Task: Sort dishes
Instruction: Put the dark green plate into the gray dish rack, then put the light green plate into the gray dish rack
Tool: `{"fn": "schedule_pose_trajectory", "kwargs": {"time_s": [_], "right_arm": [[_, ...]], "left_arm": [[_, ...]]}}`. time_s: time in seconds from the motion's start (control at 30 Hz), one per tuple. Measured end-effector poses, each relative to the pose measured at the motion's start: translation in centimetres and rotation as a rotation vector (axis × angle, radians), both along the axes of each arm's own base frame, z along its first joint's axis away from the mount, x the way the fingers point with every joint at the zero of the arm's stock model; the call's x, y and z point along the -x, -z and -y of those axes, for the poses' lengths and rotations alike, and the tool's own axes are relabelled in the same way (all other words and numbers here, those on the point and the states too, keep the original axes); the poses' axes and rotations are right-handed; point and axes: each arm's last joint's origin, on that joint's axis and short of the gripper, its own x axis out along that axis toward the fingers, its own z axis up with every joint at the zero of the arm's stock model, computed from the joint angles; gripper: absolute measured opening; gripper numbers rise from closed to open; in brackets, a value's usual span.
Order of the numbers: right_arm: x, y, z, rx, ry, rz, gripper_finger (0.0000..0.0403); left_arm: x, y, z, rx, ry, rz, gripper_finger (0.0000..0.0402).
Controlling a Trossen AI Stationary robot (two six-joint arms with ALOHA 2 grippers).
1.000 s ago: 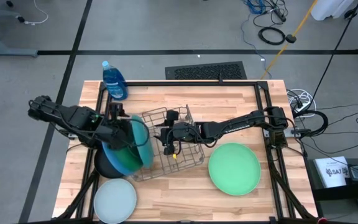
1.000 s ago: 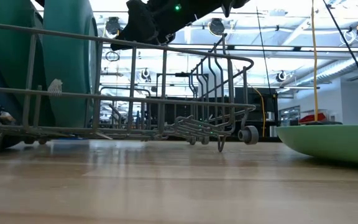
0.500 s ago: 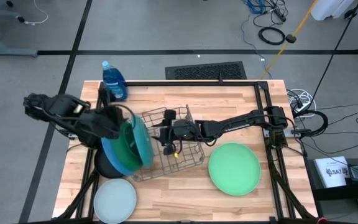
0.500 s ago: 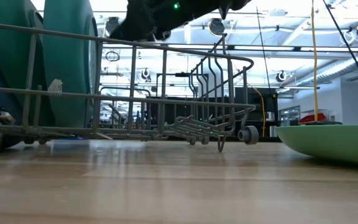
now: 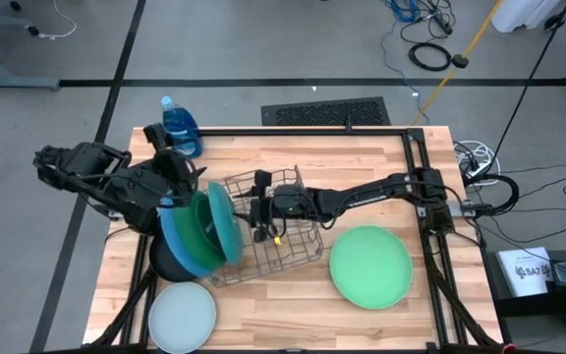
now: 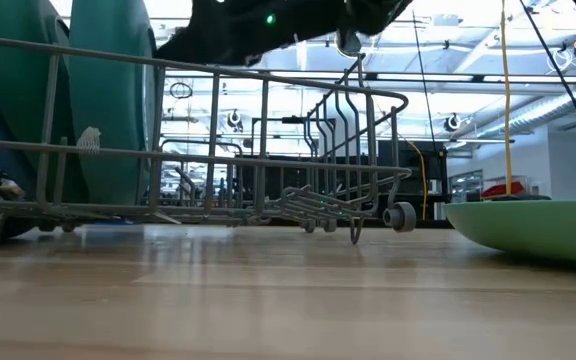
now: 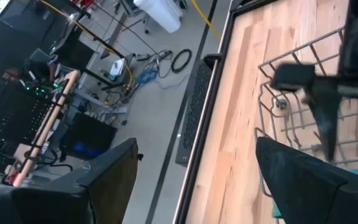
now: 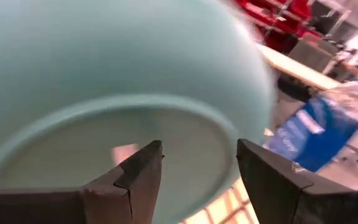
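Note:
A large blue plate (image 5: pixel 175 246), a dark green plate (image 5: pixel 204 228) and a teal plate stand on edge in the left end of the grey wire rack (image 5: pixel 283 241). They also show in the low view (image 6: pixel 108 100). My left gripper (image 5: pixel 170 169) is open and empty, just beyond the plates' far rims; its wrist view (image 7: pixel 197 155) shows only floor and table between the fingers. My right gripper (image 5: pixel 260 211) is open above the rack, pointing at the teal plate's back (image 8: pixel 104 74). A light green plate (image 5: pixel 369 265), a pale plate (image 5: pixel 182 315) and a black plate (image 5: pixel 163 264) lie flat on the table.
A blue soap bottle (image 5: pixel 180 128) stands at the table's far left corner, close behind my left gripper. The rack's upright wires (image 6: pixel 358 130) stand under my right arm. The black plate lies partly under the blue one.
My left gripper has drawn back from the standing plates toward the table's far left. The plates stay on edge in the rack. My right gripper has gone a little toward the plates.

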Motion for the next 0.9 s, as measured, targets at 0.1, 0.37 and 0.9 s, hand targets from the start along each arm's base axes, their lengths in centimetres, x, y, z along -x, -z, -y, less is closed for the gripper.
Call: {"fn": "schedule_pose_trajectory", "kwargs": {"time_s": [0.1,0.37,0.9], "right_arm": [[-1.2,0.3,-0.5,-0.004,-0.049,0.007,0.0201],[-4.6,-0.8,-2.0,0.087,-0.09,0.068,0.0201],[-2.4,-3.1,-4.3,0.232,0.038,-0.2,0.0201]], "left_arm": [[-0.1,0.0,0.0,0.003,0.0,0.009,0.0325],[-0.3,-0.3,0.1,0.022,0.002,0.045,0.0325],[-0.3,0.8,0.2,0.122,-0.036,0.034,0.0325]]}}
